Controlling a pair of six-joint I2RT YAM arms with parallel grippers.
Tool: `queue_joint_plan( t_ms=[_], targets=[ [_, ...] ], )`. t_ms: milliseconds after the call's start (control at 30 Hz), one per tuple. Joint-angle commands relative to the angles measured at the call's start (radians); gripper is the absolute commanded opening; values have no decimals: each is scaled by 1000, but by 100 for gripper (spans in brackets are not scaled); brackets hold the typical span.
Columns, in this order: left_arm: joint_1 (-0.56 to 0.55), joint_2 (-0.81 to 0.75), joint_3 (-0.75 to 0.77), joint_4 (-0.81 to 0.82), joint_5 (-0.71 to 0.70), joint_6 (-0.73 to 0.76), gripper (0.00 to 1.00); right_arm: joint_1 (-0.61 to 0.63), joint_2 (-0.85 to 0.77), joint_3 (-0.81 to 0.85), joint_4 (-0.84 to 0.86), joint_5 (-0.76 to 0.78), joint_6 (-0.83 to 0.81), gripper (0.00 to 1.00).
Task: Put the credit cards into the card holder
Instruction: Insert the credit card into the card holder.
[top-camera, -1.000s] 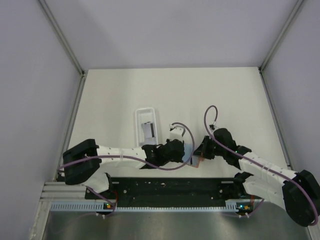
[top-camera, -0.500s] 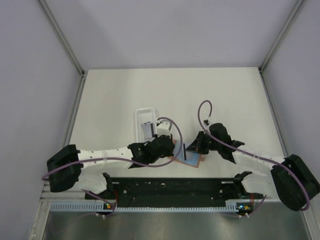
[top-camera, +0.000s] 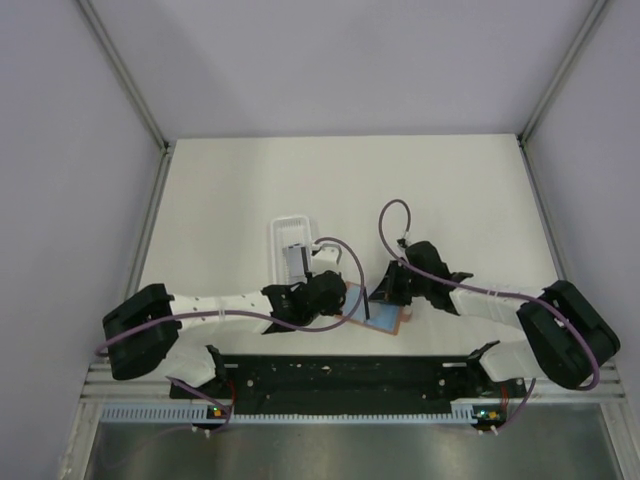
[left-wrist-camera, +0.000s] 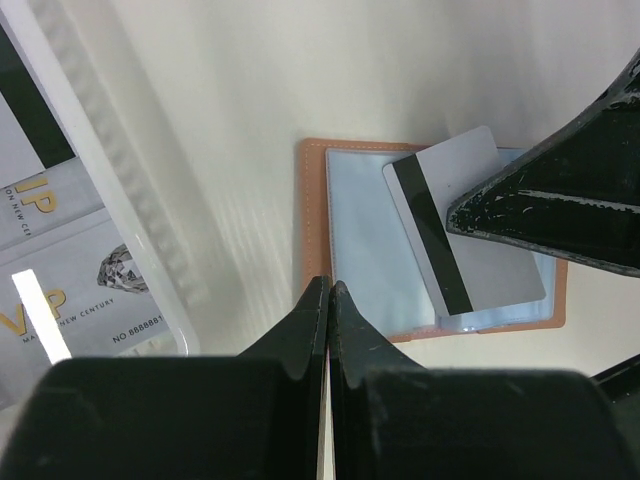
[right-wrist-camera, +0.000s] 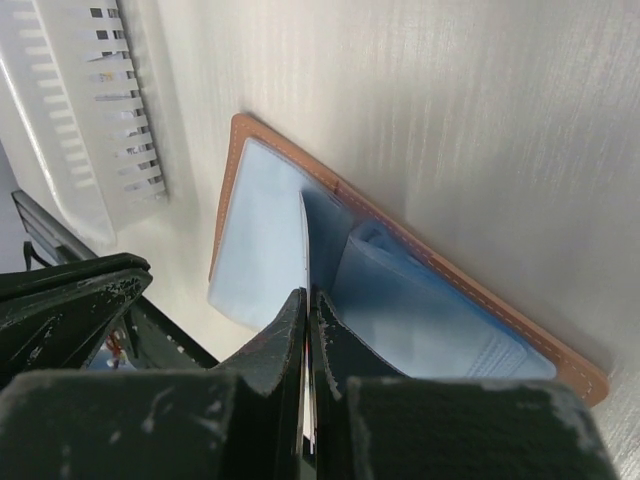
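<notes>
Orange-brown wallet (left-wrist-camera: 355, 225), lying open between your grippers: the right gripper (right-wrist-camera: 307, 300) clamps a grey striped card (left-wrist-camera: 470, 245) askew over its pale lining, and the left gripper (left-wrist-camera: 328, 288), closed empty, sits at its left edge.

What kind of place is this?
Probably a robot test lab: a left arm and a right arm bolted to a bare white table, boxed in by plain grey wall panels on metal posts.

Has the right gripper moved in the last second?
Yes. The right gripper, shut on a credit card, has moved left toward the white tray, above the card holder.
</notes>
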Motion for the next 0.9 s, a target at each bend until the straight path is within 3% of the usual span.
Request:
queue_joint_plan(
  t_ms=[0,467,867],
  targets=[
    [4,14,31,18,9,0,0,19,25,52,-100,45,-108,0],
    [2,16,15,64,78,26,0,19,-100,76,-419,-10,-383,0],
    [-48,146,71,230,222,107,0,19,-101,79,-398,-2,-328,0]
  ],
)
